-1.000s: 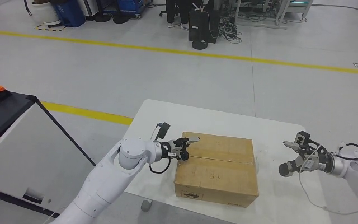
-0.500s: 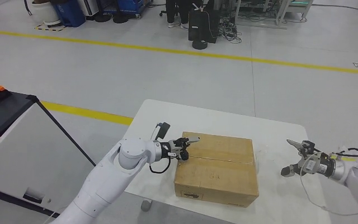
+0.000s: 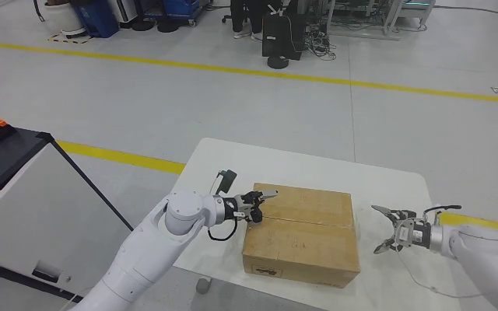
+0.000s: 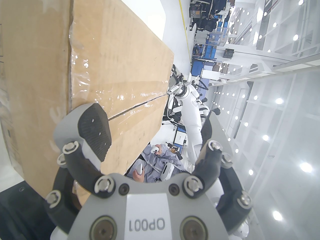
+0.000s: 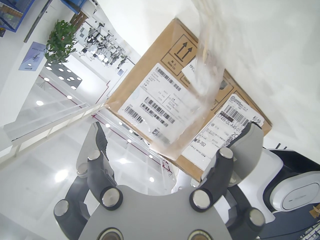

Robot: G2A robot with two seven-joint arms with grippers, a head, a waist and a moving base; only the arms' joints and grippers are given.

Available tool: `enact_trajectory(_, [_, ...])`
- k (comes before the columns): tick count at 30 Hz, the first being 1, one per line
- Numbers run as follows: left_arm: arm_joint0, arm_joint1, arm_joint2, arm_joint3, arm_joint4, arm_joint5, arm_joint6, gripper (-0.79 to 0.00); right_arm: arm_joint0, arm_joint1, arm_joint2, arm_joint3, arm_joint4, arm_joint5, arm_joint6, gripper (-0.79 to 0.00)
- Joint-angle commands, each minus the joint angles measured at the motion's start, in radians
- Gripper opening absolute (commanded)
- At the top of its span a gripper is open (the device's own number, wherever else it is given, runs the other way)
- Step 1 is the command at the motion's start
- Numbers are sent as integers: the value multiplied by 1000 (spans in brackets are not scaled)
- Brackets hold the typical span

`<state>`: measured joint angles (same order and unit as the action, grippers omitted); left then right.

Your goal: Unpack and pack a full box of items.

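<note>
A closed brown cardboard box (image 3: 300, 232) sits on the white table (image 3: 311, 165), its top seam sealed with clear tape (image 4: 140, 101). My left gripper (image 3: 257, 205) is open at the box's left top edge; one finger pad (image 4: 95, 128) lies against the cardboard top (image 4: 112, 51) and the other is off the box. My right gripper (image 3: 384, 228) is open a short way off the box's right side and faces it. That side (image 5: 155, 101) carries white barcode labels. A loose strip of clear tape (image 5: 202, 88) hangs in front of it, just beyond the open right gripper (image 5: 175, 136).
The table's front edge runs just below the box, with bare tabletop behind the box and to its right. A black-topped white cabinet (image 3: 31, 194) stands left of the table. The right arm (image 4: 190, 98) rises beyond the box's far end.
My right gripper has swung in from the table's right edge toward the box and turned to face its side. The left gripper and the box have stayed put.
</note>
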<state>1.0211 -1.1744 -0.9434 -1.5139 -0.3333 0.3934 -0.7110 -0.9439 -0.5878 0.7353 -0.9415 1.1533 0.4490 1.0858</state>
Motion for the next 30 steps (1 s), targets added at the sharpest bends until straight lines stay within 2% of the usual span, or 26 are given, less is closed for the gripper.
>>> enact_trajectory(1, [0,0,0,0,0,0,0,0,-6,-2,3,-9,-5,9,1,0])
enact_trajectory(6, [0,0,0,0,0,0,0,0,-28,-7,12,-31,-4,20,14,0])
enact_trajectory(22, [0,0,0,0,0,0,0,0,-39,-49,25,-48,-17,69,-84,0])
enact_trajectory(25, [0,0,0,0,0,0,0,0,-39,-57,27,-46,-25,70,-95,-46])
enact_trajectory(26, [0,0,0,0,0,0,0,0,-39,-59,28,-46,-27,73,-97,-132])
enact_trajectory(27, [0,0,0,0,0,0,0,0,-38,-61,29,-45,-28,76,-98,-360])
enact_trajectory(30, [0,0,0,0,0,0,0,0,-37,-69,31,-42,-34,82,-104,-517])
